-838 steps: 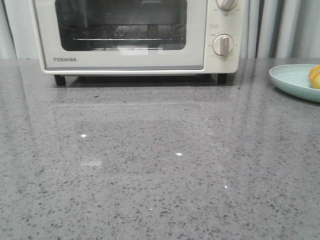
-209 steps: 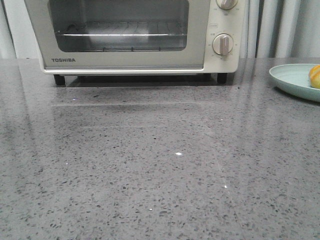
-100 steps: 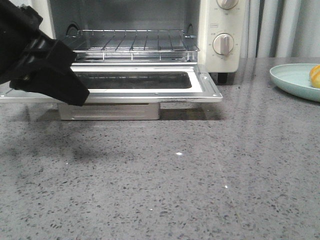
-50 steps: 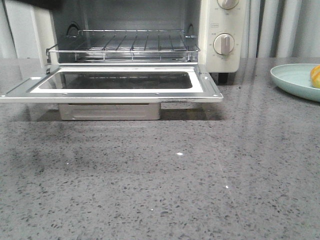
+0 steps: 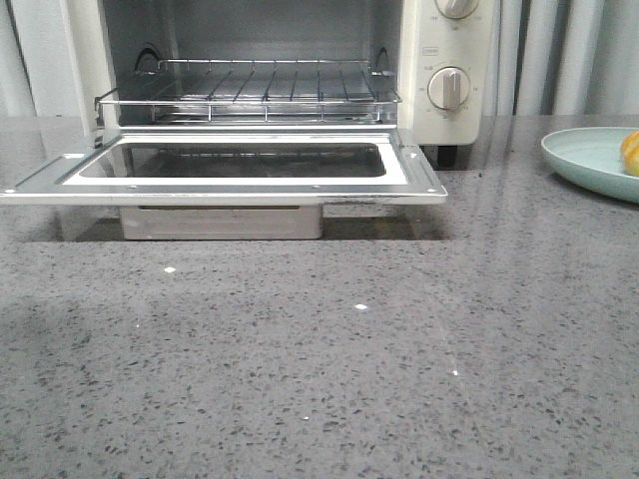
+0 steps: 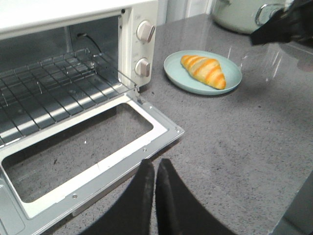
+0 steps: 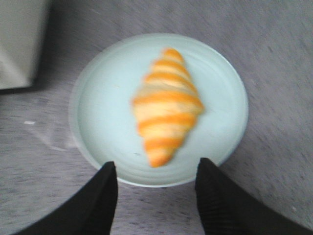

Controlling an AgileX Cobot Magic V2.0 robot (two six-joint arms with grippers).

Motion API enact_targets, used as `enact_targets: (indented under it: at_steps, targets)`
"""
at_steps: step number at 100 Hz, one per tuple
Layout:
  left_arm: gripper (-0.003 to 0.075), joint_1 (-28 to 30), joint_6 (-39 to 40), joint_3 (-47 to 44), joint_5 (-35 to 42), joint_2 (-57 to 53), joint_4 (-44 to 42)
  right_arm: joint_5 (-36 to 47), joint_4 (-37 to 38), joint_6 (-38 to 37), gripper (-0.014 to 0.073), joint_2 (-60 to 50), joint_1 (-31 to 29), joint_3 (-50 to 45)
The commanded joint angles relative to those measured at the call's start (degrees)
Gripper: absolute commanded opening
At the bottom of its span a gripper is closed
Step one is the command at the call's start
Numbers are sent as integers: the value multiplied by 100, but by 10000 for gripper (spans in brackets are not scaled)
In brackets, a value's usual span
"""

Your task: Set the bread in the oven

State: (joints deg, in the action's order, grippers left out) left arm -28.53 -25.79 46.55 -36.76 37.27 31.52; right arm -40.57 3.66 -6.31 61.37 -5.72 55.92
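The cream-white oven (image 5: 439, 60) stands at the back with its glass door (image 5: 230, 175) folded down flat and its wire rack (image 5: 250, 85) bare. It also shows in the left wrist view (image 6: 139, 49). The bread (image 7: 168, 105), orange with yellow bands, lies on a pale blue plate (image 7: 98, 117) to the right of the oven; only its edge (image 5: 631, 152) shows in the front view, and it shows whole in the left wrist view (image 6: 204, 71). My right gripper (image 7: 155, 169) is open, above the plate. My left gripper (image 6: 154, 165) is shut and empty, above the counter beside the door's corner.
A grey speckled counter (image 5: 329, 369) runs in front of the oven. A crumb tray (image 5: 220, 222) shows under the open door. A pale pot (image 6: 239, 14) stands behind the plate, with my right arm (image 6: 283, 27) over it. Grey curtains (image 5: 559, 55) hang at the back.
The oven door was closed and now lies fully open. My left arm, in the front view a second ago, has left it. The rest is unchanged.
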Motion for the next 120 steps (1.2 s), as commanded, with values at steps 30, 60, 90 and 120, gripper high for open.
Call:
enact_targets:
  at_steps: [30,60,90,120]
  targets:
    - [-22,16,72,180,99,-459,80,753,-173,10,339,1069,-400,478]
    - [-22,16,72,180,125,-470,44,931,-151,10,339,1649,-400,1012]
    - [-22,16,72,180,289,-470,44,944,-151,10,339,2300,-400,1012]
    - [-22,16,86,180,289,-470,44,784,-151,10,339,2736,-400,1012]
